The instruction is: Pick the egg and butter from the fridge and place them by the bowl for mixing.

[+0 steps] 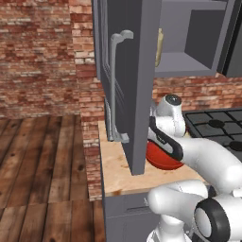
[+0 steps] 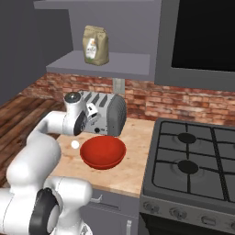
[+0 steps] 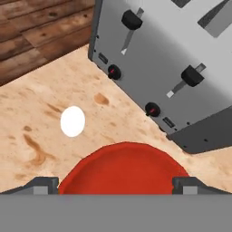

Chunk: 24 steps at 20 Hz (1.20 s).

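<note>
Counter: light wood top, beside the stove. The bowl sits on it, glossy red, upright, in front of the silver toaster.

The egg lies on the counter just beside the bowl, at the bowl's 9 o'clock in the right base view, apart from its rim. In the hand view the egg is at 10 o'clock from the bowl, with bare wood between the two, and the toaster fills the 1 o'clock quarter.

Gripper: jaws wide apart, nothing between them. The two dark fingertips stand at either side of the bowl's rim in the hand view, above the bowl.

Butter: cannot be located on the counter.

A brown paper bag stands on the grey shelf above the toaster.

In the left base view a dark grey door with a pale handle hides much of the bowl.
</note>
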{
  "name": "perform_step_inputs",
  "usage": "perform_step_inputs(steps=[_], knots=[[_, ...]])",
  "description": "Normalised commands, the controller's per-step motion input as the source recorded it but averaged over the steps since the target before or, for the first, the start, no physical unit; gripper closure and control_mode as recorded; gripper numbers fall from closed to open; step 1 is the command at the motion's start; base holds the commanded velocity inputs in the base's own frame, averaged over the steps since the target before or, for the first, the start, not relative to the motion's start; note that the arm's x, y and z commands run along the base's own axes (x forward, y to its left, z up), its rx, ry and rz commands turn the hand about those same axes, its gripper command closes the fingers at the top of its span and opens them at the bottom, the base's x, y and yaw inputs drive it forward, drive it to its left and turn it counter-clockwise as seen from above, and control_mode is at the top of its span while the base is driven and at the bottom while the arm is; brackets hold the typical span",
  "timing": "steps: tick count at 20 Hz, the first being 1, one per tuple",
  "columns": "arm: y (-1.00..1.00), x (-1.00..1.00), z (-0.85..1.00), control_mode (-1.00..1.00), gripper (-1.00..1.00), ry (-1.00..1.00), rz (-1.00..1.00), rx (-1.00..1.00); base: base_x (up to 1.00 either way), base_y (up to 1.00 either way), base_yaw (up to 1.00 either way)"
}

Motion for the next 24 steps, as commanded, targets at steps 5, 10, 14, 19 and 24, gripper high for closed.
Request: perform_step_inputs(steps=[5,10,14,19,24], knots=[[-0.45,-0.25,0.49,-1.0,-1.0,0.0,-0.1,0.17,0.0,0.0,0.0],[-0.45,-0.3,0.54,-1.0,-1.0,0.0,-0.14,0.17,0.0,0.0,0.0],[-0.33,-0.37,0.51,-1.0,-1.0,0.0,-0.21,0.07,0.0,0.0,0.0],[-0.19,-0.42,0.4,-1.0,-1.0,0.0,-0.33,0.0,0.0,0.0,0.0],[-0.17,-0.42,0.32,-1.0,-1.0,0.01,-0.33,0.0,0.0,0.0,0.0]])
